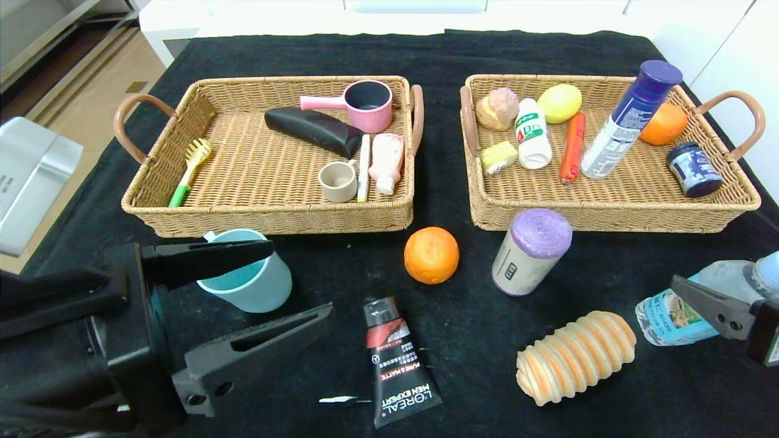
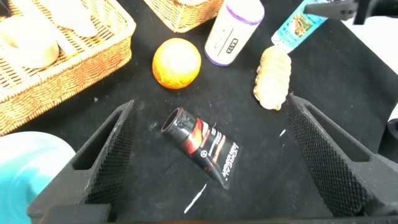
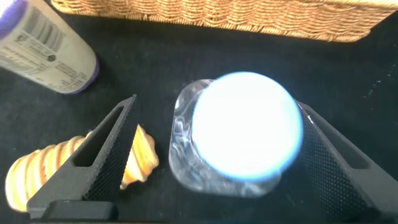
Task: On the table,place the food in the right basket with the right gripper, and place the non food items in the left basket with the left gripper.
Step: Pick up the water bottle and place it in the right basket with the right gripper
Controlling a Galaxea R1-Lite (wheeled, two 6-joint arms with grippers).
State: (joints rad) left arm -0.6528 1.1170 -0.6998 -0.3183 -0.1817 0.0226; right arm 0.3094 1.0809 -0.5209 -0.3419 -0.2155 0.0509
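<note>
Right, my left gripper point(image 1: 280, 280): fingers spread wide and holding nothing, hanging over the near-left table with the black tube point(image 2: 202, 147) lying between them in the left wrist view.
My right gripper point(image 3: 211, 155): fingers also wide, standing either side of the plastic water bottle point(image 3: 239, 134) by its pale cap end; I judge no grip yet.
Where the bottle is: standing upright on the black cloth at the near-right edge, in front of the right basket point(image 1: 614, 220), just beside the ridged bread roll point(image 1: 575, 356).
How the bottle should handle: thin clear plastic, smooth and squarish, likely to tip or dent; I would close across the firmer shoulder just below the cap, squarely.
How the tube should handle: soft, flat body with a stiff cap; light, glossy, a bit slippery. I would pinch across the flat middle, then carry it to the left basket point(image 1: 268, 220).
Other loose pieces: an orange point(image 1: 431, 255) with dimpled skin, a purple-capped cylinder point(image 1: 530, 250) standing upright, a light blue cup point(image 1: 252, 283) by my left finger.
Baskets: woven wicker, stiff rims, looped handles.
</note>
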